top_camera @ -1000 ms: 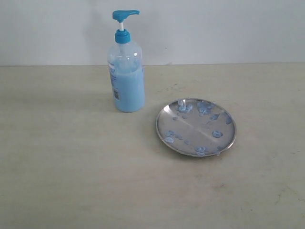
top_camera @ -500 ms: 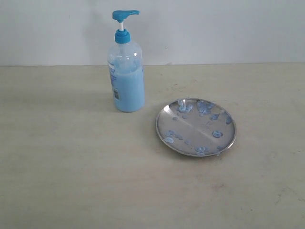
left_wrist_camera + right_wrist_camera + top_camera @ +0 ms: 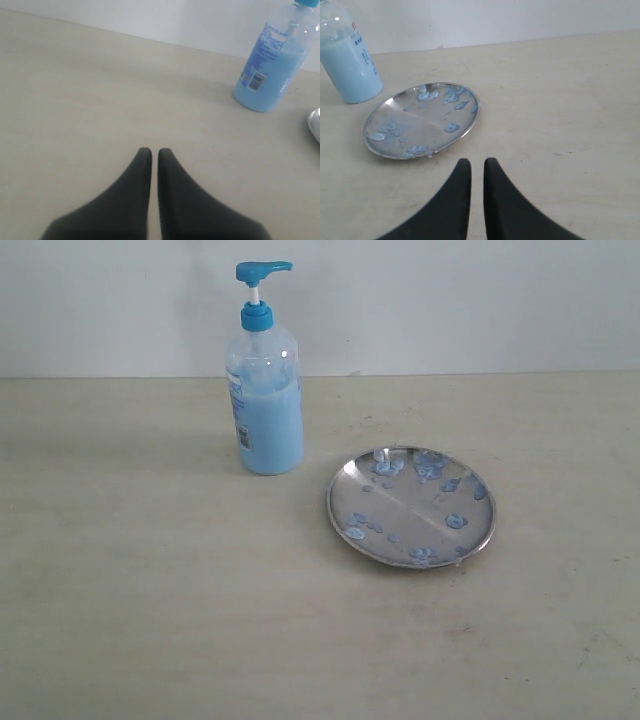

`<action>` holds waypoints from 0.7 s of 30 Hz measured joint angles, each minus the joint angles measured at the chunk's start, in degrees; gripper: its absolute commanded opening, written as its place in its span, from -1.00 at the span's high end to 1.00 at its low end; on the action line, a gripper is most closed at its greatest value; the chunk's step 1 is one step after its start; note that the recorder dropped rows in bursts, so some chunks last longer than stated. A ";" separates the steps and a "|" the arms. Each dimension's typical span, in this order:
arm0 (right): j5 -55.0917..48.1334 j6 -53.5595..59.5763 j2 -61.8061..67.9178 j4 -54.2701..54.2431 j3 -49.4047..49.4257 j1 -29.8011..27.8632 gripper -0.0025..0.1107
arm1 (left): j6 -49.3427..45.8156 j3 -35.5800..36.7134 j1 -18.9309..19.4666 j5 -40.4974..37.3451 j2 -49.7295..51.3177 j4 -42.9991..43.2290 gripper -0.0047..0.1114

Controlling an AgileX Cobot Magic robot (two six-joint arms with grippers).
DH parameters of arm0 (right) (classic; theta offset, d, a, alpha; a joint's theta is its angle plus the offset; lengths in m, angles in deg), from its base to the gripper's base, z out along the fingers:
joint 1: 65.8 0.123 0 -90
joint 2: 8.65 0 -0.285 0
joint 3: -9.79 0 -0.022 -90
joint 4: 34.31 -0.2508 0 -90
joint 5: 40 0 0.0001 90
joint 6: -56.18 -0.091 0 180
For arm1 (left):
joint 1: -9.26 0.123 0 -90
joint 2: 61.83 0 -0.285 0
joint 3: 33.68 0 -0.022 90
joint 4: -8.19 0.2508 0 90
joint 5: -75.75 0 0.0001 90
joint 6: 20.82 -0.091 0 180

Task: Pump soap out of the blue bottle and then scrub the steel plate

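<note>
With both arms' jaws all but closed and empty, the robot should press the pump head (image 3: 262, 271) straight down, steadying the upright blue bottle (image 3: 266, 400) on the bench (image 3: 120, 570) beside the steel plate (image 3: 405, 500).

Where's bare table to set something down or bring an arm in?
Exterior view, free: the wide table stretch left of the blue bottle; the front strip before the steel plate; the patch right of it. Tight: only the gap between bottle and plate, which don't touch.
</note>
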 measured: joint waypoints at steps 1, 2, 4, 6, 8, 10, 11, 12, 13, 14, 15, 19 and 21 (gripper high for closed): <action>0.00 0.00 0.00 0.00 0.00 0.00 0.96 | 0.00 0.00 0.00 0.00 0.00 0.00 0.84; 0.00 0.00 0.00 0.00 0.00 0.00 0.96 | 0.00 0.00 0.00 0.00 0.00 0.00 0.84; 0.00 0.00 0.00 0.00 0.00 0.00 0.96 | 0.00 0.00 0.00 0.00 0.00 0.00 0.84; 0.00 0.00 0.00 0.00 0.00 0.00 0.96 | 0.00 0.00 0.00 0.00 0.00 0.00 0.84; 0.00 0.00 0.00 0.00 0.00 0.00 0.96 | 0.00 0.00 0.00 0.00 0.00 0.00 0.84; 0.00 0.00 0.00 0.00 0.00 0.00 0.96 | 0.00 0.00 0.00 0.00 0.00 0.00 0.84; 0.00 0.00 0.00 0.00 0.00 0.00 0.96 | 0.00 0.00 0.00 0.00 0.00 0.00 0.84; 0.00 0.00 0.00 0.00 0.00 0.00 0.96 | 0.00 0.00 0.00 0.00 0.00 0.00 0.84; 0.00 0.00 0.00 0.00 0.00 0.00 0.96 | 0.00 0.00 0.00 0.00 0.00 0.00 0.84; 0.00 0.00 0.00 0.00 0.00 0.00 0.96 | 0.00 0.00 0.00 0.00 0.00 0.00 0.84; 0.00 0.00 0.00 0.00 0.00 0.00 0.96 | 0.00 0.00 0.00 0.00 0.00 0.00 0.84; 0.55 0.00 0.00 0.00 0.00 0.00 0.96 | 0.00 0.00 0.00 0.00 0.00 0.00 0.84; 0.77 0.00 0.00 0.00 0.00 0.00 0.96 | 0.00 0.00 0.00 0.00 0.00 0.00 0.84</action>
